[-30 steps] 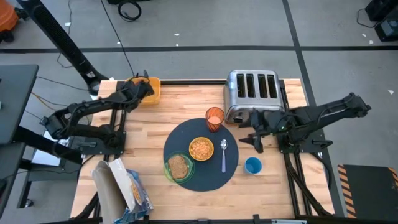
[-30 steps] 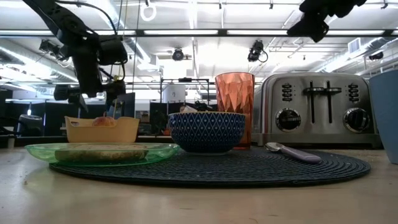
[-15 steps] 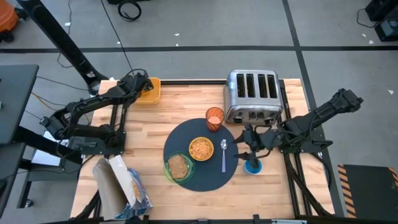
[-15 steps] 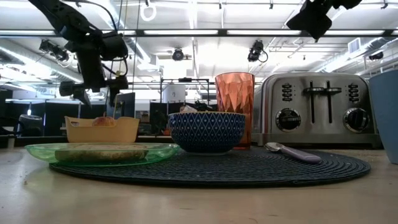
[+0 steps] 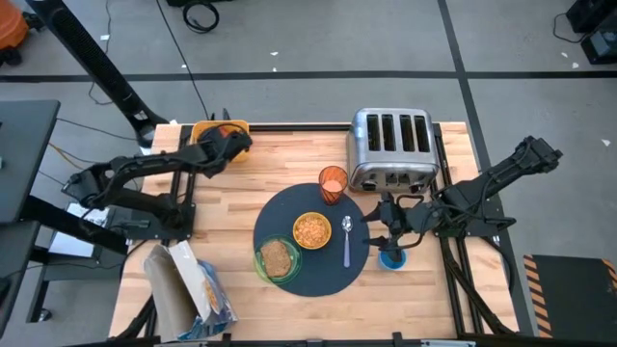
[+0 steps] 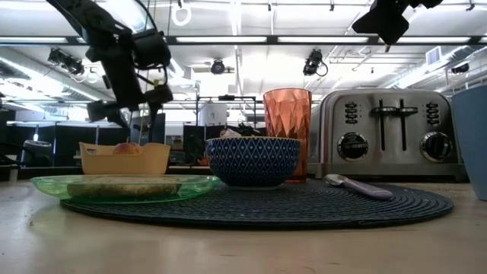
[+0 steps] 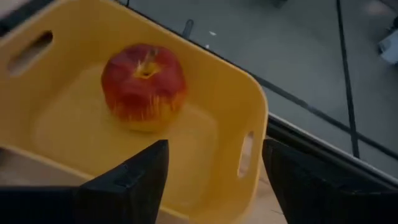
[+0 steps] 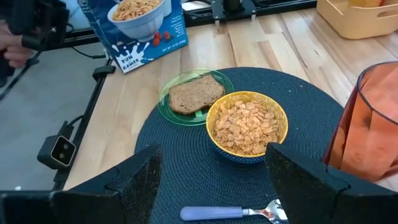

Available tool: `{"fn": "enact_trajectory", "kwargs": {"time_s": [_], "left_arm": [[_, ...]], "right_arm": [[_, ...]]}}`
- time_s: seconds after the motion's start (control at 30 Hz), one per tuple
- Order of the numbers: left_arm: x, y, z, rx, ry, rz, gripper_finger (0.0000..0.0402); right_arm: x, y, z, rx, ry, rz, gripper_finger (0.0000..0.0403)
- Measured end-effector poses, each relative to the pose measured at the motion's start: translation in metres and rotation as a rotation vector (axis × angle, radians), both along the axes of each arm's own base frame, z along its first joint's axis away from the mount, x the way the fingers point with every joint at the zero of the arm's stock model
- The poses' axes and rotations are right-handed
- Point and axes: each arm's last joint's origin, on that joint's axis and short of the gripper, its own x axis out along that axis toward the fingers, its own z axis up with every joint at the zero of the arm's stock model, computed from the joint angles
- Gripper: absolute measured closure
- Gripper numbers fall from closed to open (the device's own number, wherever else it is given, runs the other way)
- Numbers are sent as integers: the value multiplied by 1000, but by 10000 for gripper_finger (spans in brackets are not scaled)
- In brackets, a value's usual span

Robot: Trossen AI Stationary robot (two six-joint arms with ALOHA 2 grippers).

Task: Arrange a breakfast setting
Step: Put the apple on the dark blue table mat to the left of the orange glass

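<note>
Apple: in tray at table's far left corner, not yet on mat. Left gripper: above tray, jaws wide, nothing held, seemingly lined up for the apple. Right gripper: wide, empty, over cup beside mat's right edge.

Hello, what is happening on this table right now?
A two-armed robot is laying out breakfast. The mat already holds a cereal bowl, toast plate, spoon and orange tumbler. The open left gripper hovers by the apple in the yellow tray. The open right gripper is over the blue cup.
</note>
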Motion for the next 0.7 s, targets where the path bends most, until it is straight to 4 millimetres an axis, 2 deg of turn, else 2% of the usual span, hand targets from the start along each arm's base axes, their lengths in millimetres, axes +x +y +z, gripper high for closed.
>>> {"fn": "enact_trajectory", "kwargs": {"time_s": [0.23, 0.43, 0.57, 0.7], "left_arm": [[29, 10, -17, -30, -93, -10, 174], [58, 23, 4, 34, 32, 61, 202], [58, 38, 18, 10, 65, 181, 223], [49, 52, 19, -51, 43, 238, 236]], "right_arm": [[1, -2, 0, -12, -1, -5, 115], [0, -1, -1, 3, 21, 28, 115], [-1, -1, -3, 24, 44, 46, 115], [-3, 2, -4, 34, 61, 67, 115]]}}
